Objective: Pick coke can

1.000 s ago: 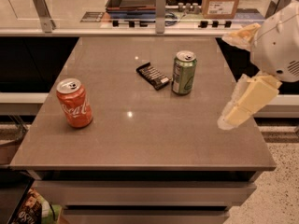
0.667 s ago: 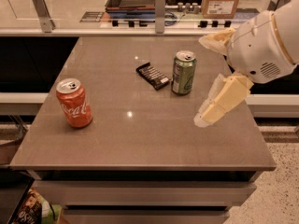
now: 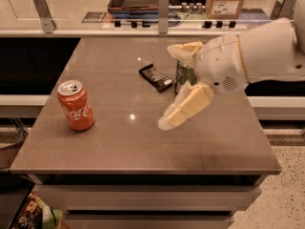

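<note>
The coke can [image 3: 75, 105] stands upright near the left edge of the grey table [image 3: 119, 142], red-orange with white lettering and a silver top. My gripper [image 3: 177, 85] comes in from the right, above the table's middle, with its two cream fingers spread wide apart and nothing between them. One finger [image 3: 187, 107] points down-left; the other [image 3: 186, 50] is higher, at the back. The gripper is well to the right of the coke can, apart from it.
A green can [image 3: 183, 75] stands behind the gripper, partly hidden by it. A black snack bar [image 3: 156, 77] lies flat just left of it. A counter with boxes and a glass rail runs along the back.
The arm has swung left from the table's right edge to over its middle, now covering part of the green can. The cans and bar have not moved.
</note>
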`<state>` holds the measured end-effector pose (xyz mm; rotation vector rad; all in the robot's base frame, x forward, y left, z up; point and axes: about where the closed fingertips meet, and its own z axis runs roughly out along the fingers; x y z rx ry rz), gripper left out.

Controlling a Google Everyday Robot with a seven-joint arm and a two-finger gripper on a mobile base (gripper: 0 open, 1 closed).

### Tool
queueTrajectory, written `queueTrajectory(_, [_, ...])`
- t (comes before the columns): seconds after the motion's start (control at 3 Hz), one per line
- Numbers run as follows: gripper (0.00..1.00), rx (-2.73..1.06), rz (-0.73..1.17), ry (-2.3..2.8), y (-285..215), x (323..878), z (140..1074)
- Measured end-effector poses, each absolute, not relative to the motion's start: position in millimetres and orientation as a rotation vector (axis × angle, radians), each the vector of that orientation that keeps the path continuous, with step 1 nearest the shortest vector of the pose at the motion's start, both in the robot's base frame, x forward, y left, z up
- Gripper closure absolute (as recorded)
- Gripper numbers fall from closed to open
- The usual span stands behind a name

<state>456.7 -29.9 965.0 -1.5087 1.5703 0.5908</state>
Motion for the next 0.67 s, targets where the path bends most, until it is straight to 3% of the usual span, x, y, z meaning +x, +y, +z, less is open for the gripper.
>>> queueTrajectory(0.67, [0.0,-1.301,0.722,1.51,44.4,458.1,956.1])
